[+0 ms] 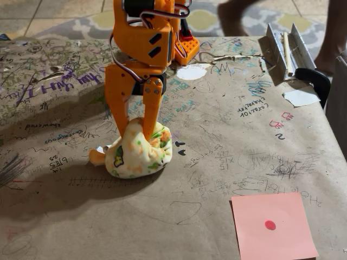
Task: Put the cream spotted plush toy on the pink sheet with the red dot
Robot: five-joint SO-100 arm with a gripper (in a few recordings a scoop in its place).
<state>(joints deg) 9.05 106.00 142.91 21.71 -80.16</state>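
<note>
The cream spotted plush toy (140, 154) shows green and orange spots with an orange nub. The fingers (135, 108) are orange. Near the bench's (217, 141) front right corner, the pink sheet with the red dot (274, 226) looks salmon-pink; the bench is brown, scribbled perhaps in ink.

Gripper (136, 130) fingertips sunk into cream spotted plush toy (140, 154), tips hidden; toy's top at 12 o'clock covered by fingers. Arm's upper part cut off at top edge. Pink sheet (274, 226) lower edge clipped at 6 o'clock, bottom border. Scribbles on counter (217, 141) mostly too small to read. Person's legs (238, 13) at 1 o'clock cropped by top edge.
</note>
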